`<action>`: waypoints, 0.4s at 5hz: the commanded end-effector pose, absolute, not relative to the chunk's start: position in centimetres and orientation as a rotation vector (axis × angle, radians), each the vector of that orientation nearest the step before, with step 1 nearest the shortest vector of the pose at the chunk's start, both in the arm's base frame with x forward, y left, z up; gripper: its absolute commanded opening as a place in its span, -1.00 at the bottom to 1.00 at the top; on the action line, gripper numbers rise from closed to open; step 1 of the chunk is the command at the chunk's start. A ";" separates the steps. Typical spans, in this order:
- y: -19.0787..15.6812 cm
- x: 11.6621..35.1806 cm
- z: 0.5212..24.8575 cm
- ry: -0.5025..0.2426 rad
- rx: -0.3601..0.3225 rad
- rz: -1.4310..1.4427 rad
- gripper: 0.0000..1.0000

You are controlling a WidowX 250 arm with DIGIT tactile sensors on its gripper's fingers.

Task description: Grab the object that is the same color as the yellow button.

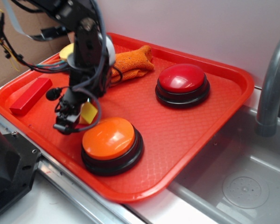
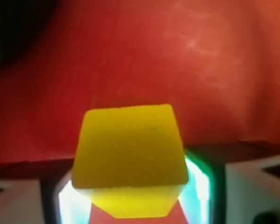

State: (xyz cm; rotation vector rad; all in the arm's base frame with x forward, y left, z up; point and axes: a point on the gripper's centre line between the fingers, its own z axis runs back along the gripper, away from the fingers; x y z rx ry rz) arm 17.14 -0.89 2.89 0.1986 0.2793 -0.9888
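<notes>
The grasp step is judged to be in hand. In the wrist view, the yellow block is seen between the two fingers, with each side face against a pad — the gripper is closed on it to the block's width and no further. In the exterior view, the same block is seen at the gripper, low over the red tray, just beside the orange-domed button and on its far-left side. Whether the block is in contact with the tray floor or slightly clear of it cannot be told from either view.

The yellow button is located at the far left corner of the tray, largely hidden behind the arm; only part of its dome is visible. The orange cloth lies near it, the red rectangular block lies along the left rim, and the red-domed button stands well apart toward the right.

For the next move, a straight vertical lift is called for, with the fingers kept at their present closure. The block's faces are flat, so a firm hold is expected — but a wedge shape may slip if the pads bear on sloping sides. Sideways travel toward the orange-domed button is to be avoided, since the gripper is close to its rim.
</notes>
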 end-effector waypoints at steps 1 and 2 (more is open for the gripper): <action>1.0 13.3 13.3 0.028 0.121 -0.457 -1.00; -0.1 11.8 18.2 0.004 0.028 -0.208 -1.00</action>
